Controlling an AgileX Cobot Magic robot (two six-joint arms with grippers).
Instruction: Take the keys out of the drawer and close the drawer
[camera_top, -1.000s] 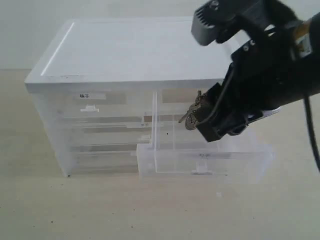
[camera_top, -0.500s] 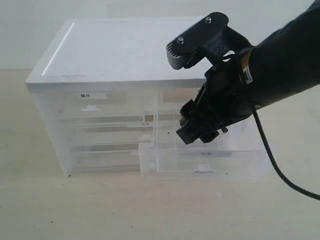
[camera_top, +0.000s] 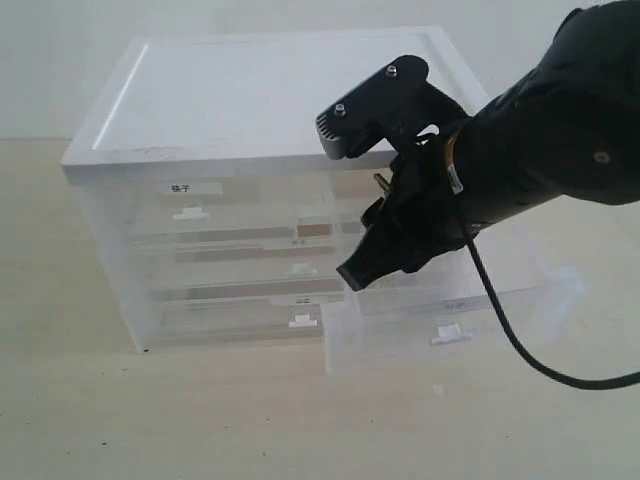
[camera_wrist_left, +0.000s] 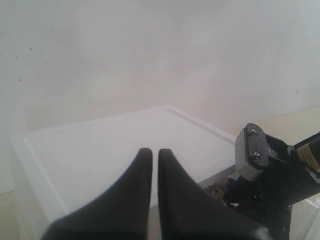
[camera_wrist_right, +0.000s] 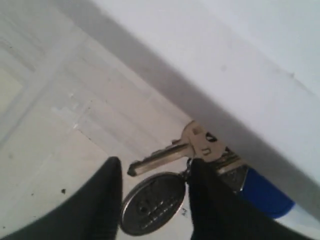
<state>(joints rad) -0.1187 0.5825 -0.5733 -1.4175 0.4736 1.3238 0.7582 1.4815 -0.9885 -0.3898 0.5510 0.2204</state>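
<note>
Right hand (camera_wrist_right: 156, 165) is closing on the keys (camera_wrist_right: 195, 145) by their grey tag (camera_wrist_right: 150, 202) above the open drawer (camera_top: 400, 345); left hand (camera_wrist_left: 151, 152) closed, empty.

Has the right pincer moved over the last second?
Yes. The right pincer shifted left along the cabinet, from its right end toward its middle.

Beyond the right gripper's (camera_wrist_right: 157, 164) fingertips, the blue fob (camera_wrist_right: 262, 197) of the keys (camera_wrist_right: 200, 147) is half hidden under the cabinet's white top (camera_wrist_right: 240, 60). The round grey tag (camera_wrist_right: 150, 202) lies between the fingers, its raised marks too blurred to read, and whether the pads press it cannot be told. In the exterior view the gripper and its arm cover nearly the whole bunch and much of the open drawer (camera_top: 400, 340) behind them. The label (camera_top: 181, 187), well off to the gripper's side, is too small to read.
</note>
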